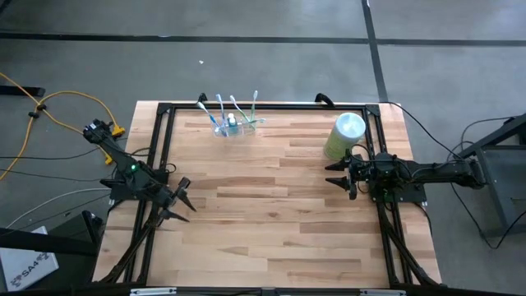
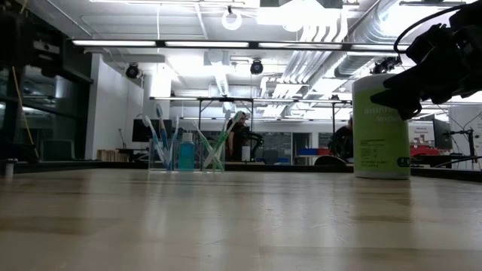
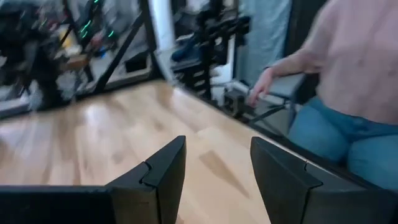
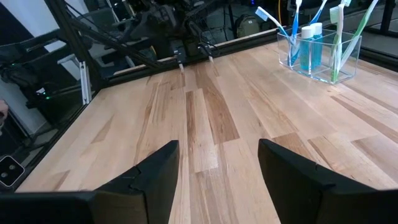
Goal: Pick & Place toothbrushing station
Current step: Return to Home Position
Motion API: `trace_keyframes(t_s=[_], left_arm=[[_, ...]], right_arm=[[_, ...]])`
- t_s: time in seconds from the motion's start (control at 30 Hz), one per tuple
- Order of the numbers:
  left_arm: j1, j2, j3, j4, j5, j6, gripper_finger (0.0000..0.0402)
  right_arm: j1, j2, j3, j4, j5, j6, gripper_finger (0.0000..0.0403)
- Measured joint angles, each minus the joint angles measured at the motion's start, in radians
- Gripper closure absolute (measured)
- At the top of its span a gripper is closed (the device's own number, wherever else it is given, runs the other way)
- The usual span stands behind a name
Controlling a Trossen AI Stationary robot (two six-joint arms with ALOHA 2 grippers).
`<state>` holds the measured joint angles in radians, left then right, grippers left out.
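Note:
The toothbrushing station (image 1: 233,125) is a small clear holder with several toothbrushes and a blue bottle in it. It stands on its base near the table's far edge, and it also shows in the low view (image 2: 184,154) and the right wrist view (image 4: 320,53). My left gripper (image 1: 187,196) is open at the table's left edge, far from the station, with only bare wood between its fingers (image 3: 165,180). My right gripper (image 1: 333,175) is open at the right edge, beside a green canister, with nothing between its fingers (image 4: 158,171).
A light green canister (image 1: 345,136) with a pale lid stands upright at the far right, just beyond my right gripper. A black frame (image 1: 271,106) runs along the table's edges. A person (image 3: 348,81) sits close to the table's edge in the left wrist view.

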<state>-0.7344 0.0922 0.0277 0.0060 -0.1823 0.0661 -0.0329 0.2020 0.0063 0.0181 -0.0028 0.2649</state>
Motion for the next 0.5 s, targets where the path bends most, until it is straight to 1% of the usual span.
trace_keyframes(t_s=[0.07,0.13,0.37,0.5], left_arm=[[0.003,-0.018,0.0,-0.011,0.039,0.039,0.0227],[0.014,-0.014,0.0,-0.016,0.049,0.042,0.0227],[0.114,0.066,0.0,-0.021,0.046,-0.047,0.0227],[0.186,0.083,0.0,-0.022,0.044,-0.085,0.0227]], right_arm=[[0.0,0.0,0.0,0.0,0.0,0.0,0.0192],[0.0,0.0,0.0,0.0,0.0,0.0,0.0192],[0.0,0.0,0.0,0.0,0.0,0.0,0.0192],[0.0,0.0,0.0,0.0,0.0,0.0,0.0192]])
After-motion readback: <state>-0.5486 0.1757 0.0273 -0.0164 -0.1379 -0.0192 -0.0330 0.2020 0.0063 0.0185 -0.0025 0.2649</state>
